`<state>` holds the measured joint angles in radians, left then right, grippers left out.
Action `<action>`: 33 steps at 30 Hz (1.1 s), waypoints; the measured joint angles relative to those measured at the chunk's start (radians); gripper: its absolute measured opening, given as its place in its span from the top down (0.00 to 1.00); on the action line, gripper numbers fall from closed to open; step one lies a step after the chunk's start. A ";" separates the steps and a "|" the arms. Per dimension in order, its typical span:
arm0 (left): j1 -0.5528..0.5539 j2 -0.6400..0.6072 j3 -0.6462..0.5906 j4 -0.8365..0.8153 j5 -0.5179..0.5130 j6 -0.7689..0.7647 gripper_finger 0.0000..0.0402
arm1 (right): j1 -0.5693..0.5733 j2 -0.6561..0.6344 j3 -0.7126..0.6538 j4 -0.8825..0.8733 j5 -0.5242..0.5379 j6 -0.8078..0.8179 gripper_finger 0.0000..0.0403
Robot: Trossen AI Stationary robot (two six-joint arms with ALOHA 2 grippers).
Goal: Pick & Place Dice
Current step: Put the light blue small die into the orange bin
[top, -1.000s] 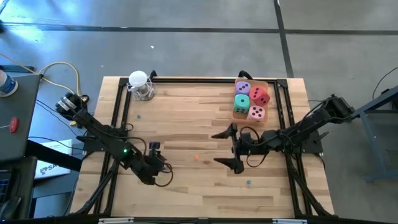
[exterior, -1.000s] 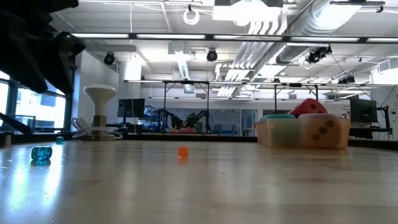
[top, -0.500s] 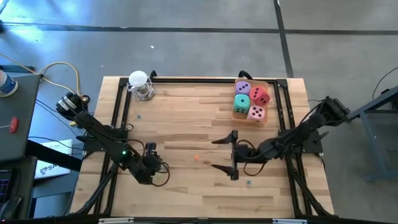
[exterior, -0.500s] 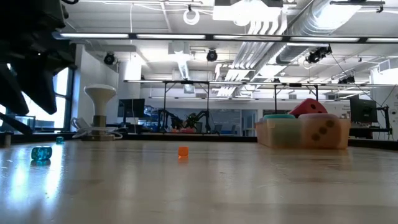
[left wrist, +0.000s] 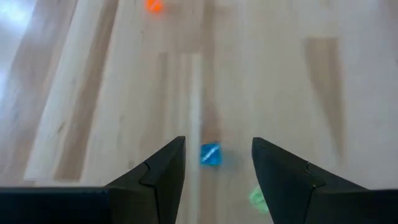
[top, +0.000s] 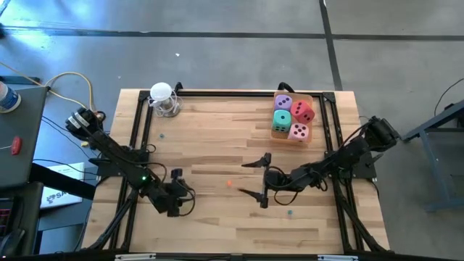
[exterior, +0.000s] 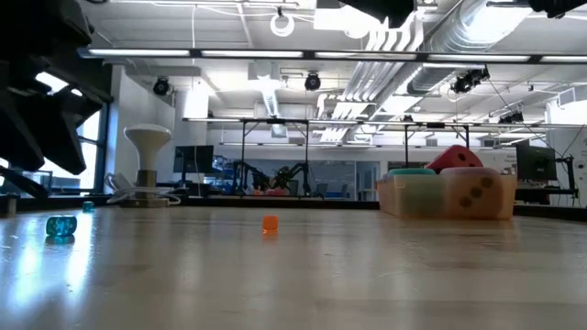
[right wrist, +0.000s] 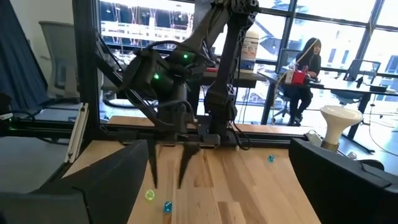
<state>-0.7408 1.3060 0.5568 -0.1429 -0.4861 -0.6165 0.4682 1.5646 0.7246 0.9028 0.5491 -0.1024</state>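
Four dice [top: 291, 116] packed in a tan box [top: 320, 123] well beyond the right gripper [top: 259, 181], fingers spread wide, left gripper [left wrist: 215, 162] parted above and short of a blue bead [left wrist: 210, 154]

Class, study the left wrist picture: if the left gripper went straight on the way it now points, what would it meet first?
Most likely the small blue bead, lying on the table just ahead of the open left gripper, roughly between its fingers. Depth is hard to judge. An orange bead lies much farther on.
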 joint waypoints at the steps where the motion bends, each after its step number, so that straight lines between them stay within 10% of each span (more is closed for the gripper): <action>1: -0.003 0.002 0.000 0.019 0.000 0.007 0.56 | -0.001 0.000 0.000 0.000 0.000 0.000 0.06; 33: 0.063 0.176 0.001 0.093 0.091 -0.037 0.59 | -0.004 0.000 0.000 -0.020 -0.004 0.084 0.06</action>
<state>-0.6776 1.4822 0.5579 -0.0499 -0.3949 -0.6533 0.4644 1.5646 0.7246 0.8829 0.5453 -0.0189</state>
